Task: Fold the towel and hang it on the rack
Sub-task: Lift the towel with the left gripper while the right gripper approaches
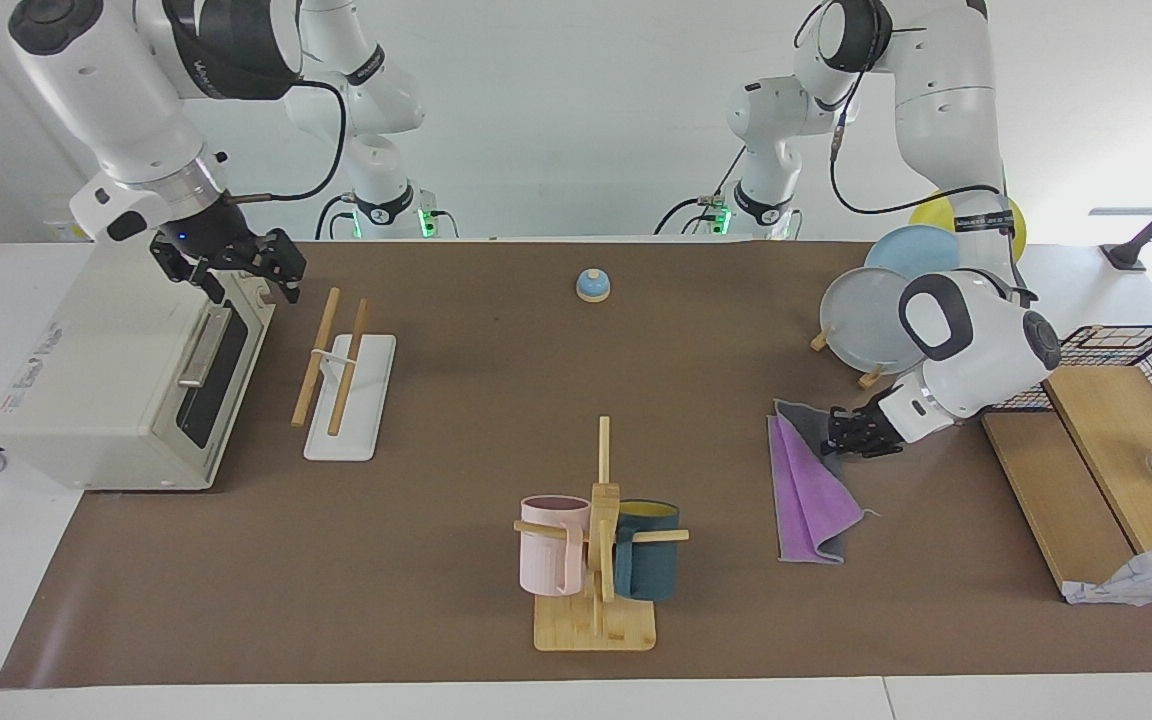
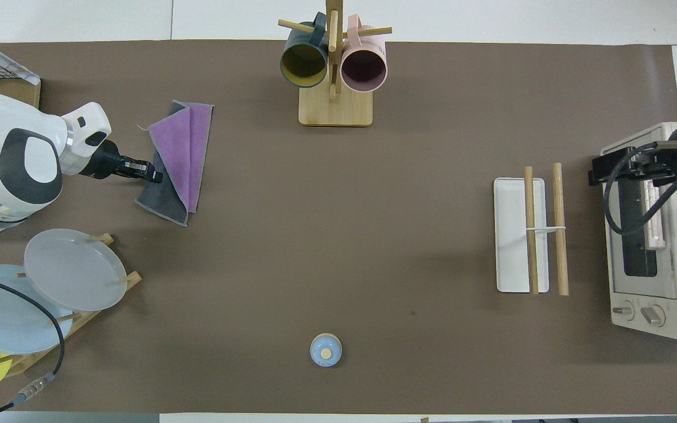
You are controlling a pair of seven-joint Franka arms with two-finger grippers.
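Left end effector (image 1: pixel 848 436): we see it pinching the towel (image 1: pixel 808 495) at its grey edge.
Right end effector (image 1: pixel 236 268): wide, over the toaster oven (image 1: pixel 116 375).
Risk: we judge the thin pinch may slip on lifting, undoing the fold.

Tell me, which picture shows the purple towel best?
The overhead view. There the towel lies spread flat, so you see its purple fold, its grey corner and the left end effector at its edge. The facing view shows the towel slantwise, looking narrower, with that end effector at its grey part.
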